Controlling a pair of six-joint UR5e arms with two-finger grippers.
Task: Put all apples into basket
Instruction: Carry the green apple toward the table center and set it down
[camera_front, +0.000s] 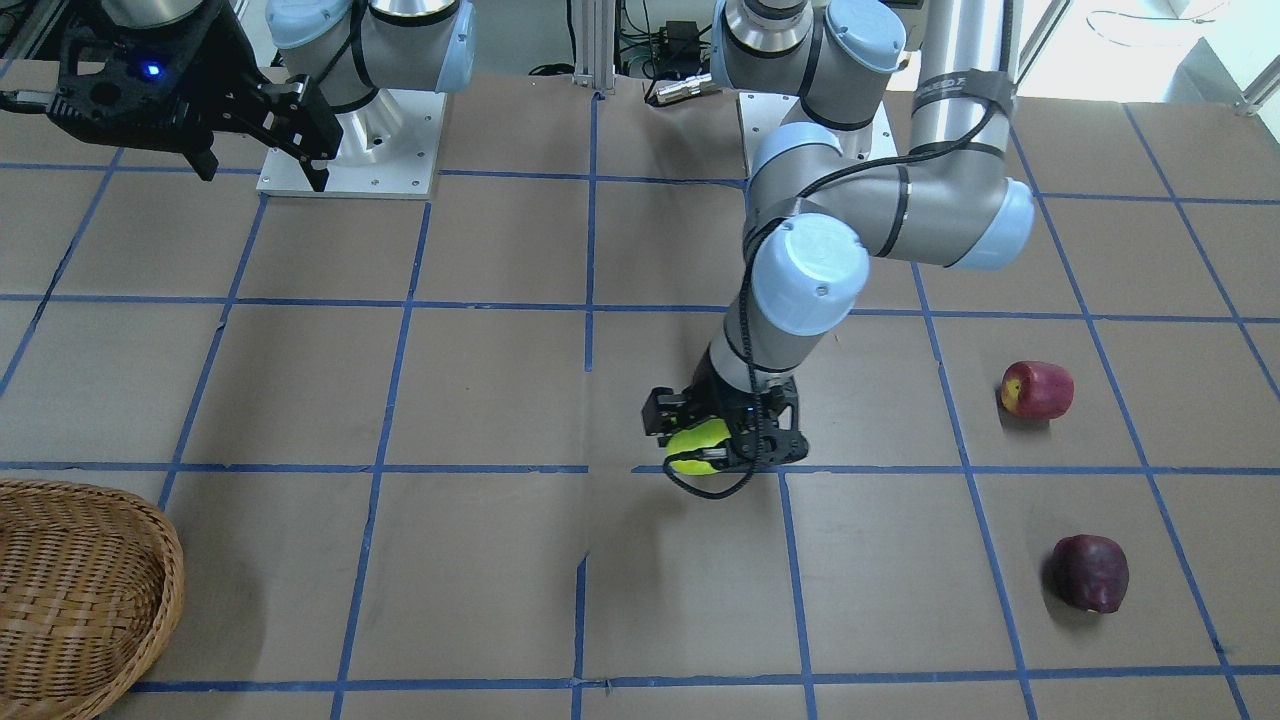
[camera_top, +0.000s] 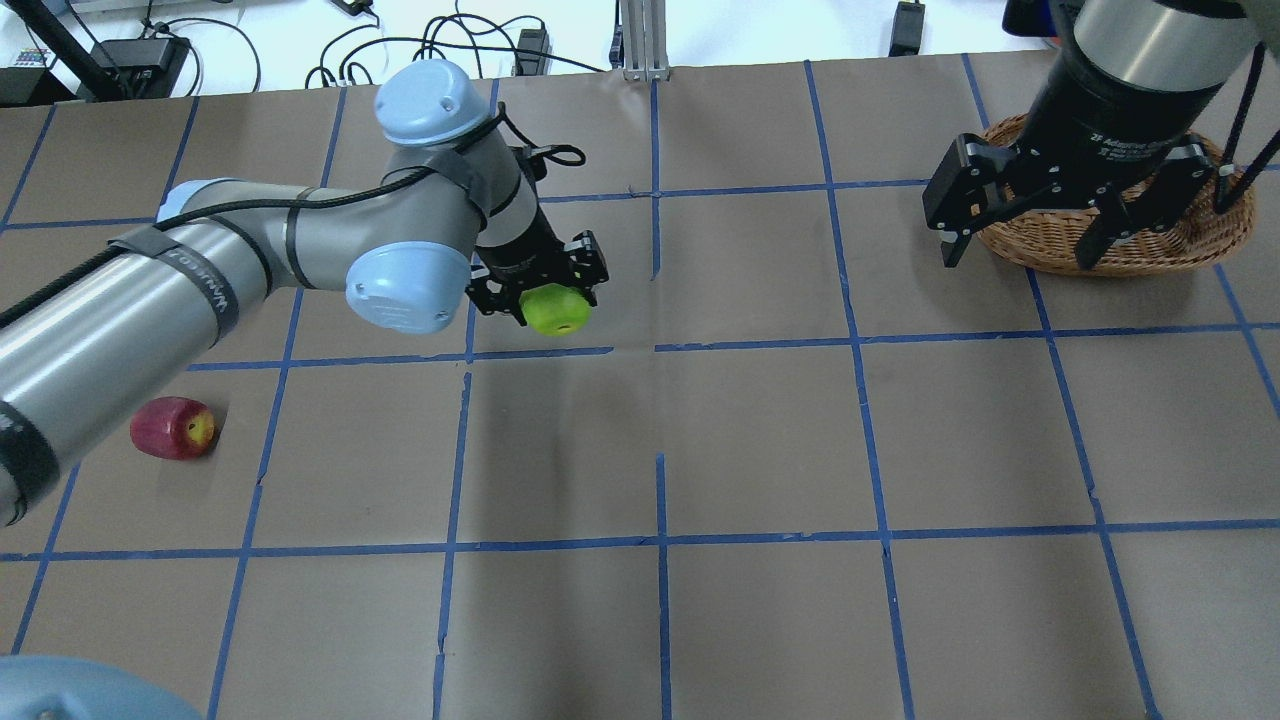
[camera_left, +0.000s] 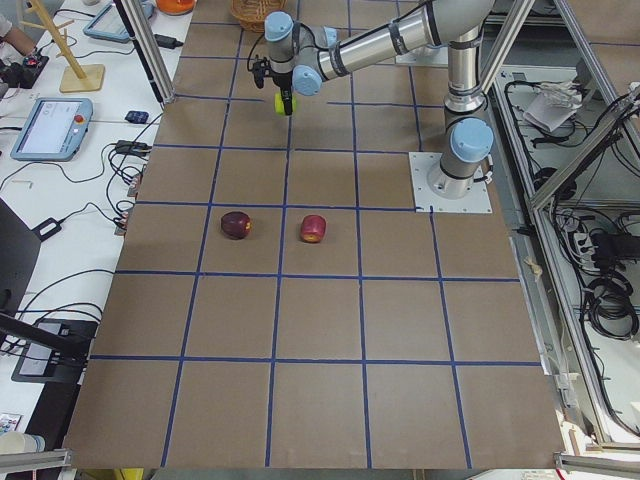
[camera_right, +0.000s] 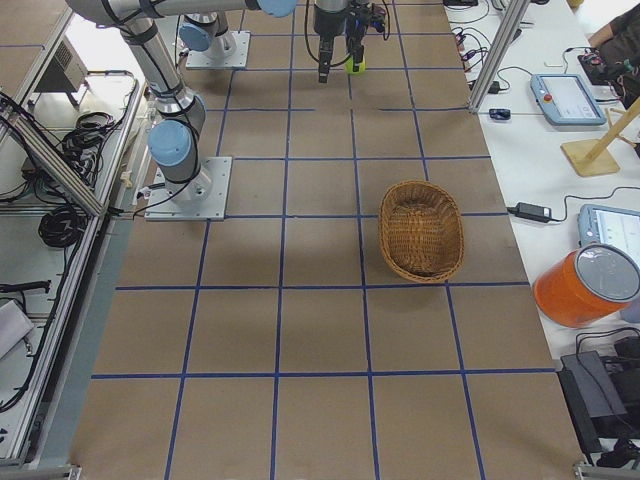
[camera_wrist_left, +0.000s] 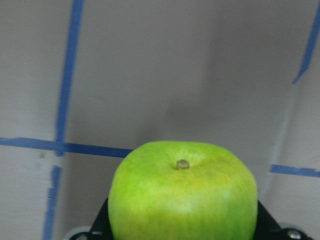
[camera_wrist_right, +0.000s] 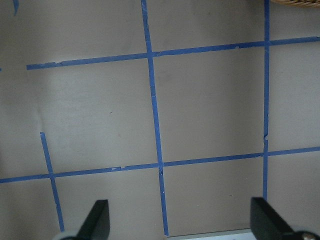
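Overhead exterior: left hand (camera_top: 553, 298) tight around the yellow-green apple (camera_top: 558, 313), right hand (camera_top: 1020, 258) wide open

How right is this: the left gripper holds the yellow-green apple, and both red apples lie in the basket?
Wrong in one point. The left gripper holds the yellow-green apple, but the red apple and the maroon apple lie on the table, not in the basket, as the front-facing view shows.

Front-facing view's left and bottom edges cut off the basket (camera_front: 90, 492), the right gripper (camera_top: 1020, 260) partly masks it overhead, and the left wrist view's bottom edge crops the green apple (camera_wrist_left: 182, 195).
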